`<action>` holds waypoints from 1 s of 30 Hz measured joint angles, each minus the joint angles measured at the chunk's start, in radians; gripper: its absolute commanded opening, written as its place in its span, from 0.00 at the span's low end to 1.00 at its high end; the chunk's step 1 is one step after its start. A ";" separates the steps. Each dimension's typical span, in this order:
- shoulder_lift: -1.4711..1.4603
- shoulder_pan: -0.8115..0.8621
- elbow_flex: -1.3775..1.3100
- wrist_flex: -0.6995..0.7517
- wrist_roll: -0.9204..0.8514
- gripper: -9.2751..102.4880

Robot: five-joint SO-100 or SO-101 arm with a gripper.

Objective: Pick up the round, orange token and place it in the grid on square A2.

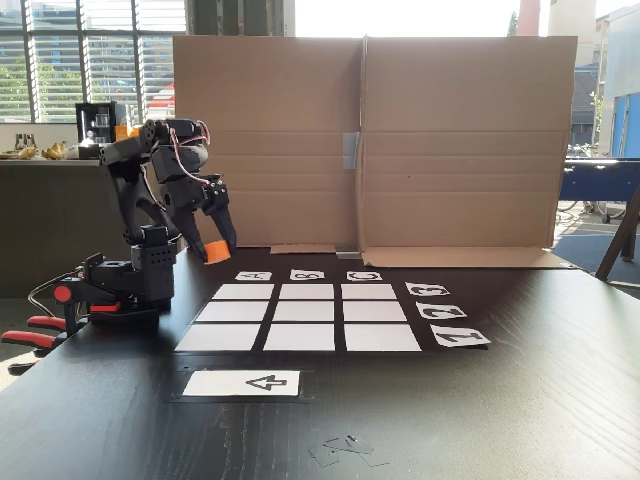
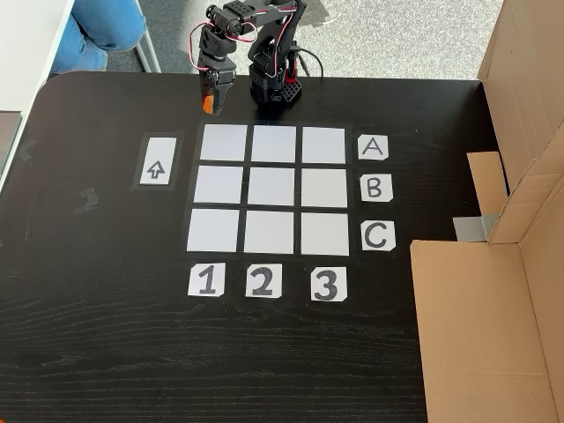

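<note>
black table [image 1: 480, 420] fills the foreground in both fixed views, w/ a faint tape scrap [image 1: 345, 447] on it nearest the lens, well in front of the gripper. cardboard screen [image 1: 450, 140] stands at the far edge, behind & to the right of the gripper in the side-on fixed view. arm [image 1: 150, 230] sits at the left there, clamped w/ red-handled clamps [image 1: 40, 335]. grid [image 1: 300, 317] lies below & to the right of the gripper in that view, w/ letter cards [image 1: 308, 274] along the edge nearest it & number cards [image 1: 440, 311] at the right. arrow card [image 1: 242, 383] lies nearer the lens, apart from the grid. gripper [image 1: 218, 245] points down, jaws closed narrow on the token [image 1: 216, 250], held clear of the table, just short of the a-row corner of the grid; from above the token [image 2: 208, 105] hangs just beyond cell a1 [image 2: 224, 143], outside the grid. a2 [image 2: 274, 144] is bare, one cell over from a1, near the arm's base.
</note>
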 measured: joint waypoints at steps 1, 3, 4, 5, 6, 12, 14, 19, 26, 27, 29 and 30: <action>0.029 -0.021 0.017 0.000 -0.006 0.07; 0.075 -0.067 0.048 0.000 -0.018 0.07; 0.094 -0.091 0.061 0.000 -0.021 0.07; 0.107 -0.115 0.080 0.000 -0.025 0.07; 0.115 -0.140 0.095 0.000 -0.029 0.07; 0.106 -0.244 0.204 0.000 -0.031 0.07; 0.075 -0.276 0.235 -0.006 -0.031 0.07; -0.038 -0.362 0.291 -0.087 -0.023 0.07; -0.176 -0.431 0.305 -0.175 -0.015 0.07; -0.212 -0.437 0.304 -0.201 -0.014 0.07; -0.267 -0.462 0.307 -0.204 -0.015 0.07; -0.282 -0.472 0.307 -0.218 -0.014 0.07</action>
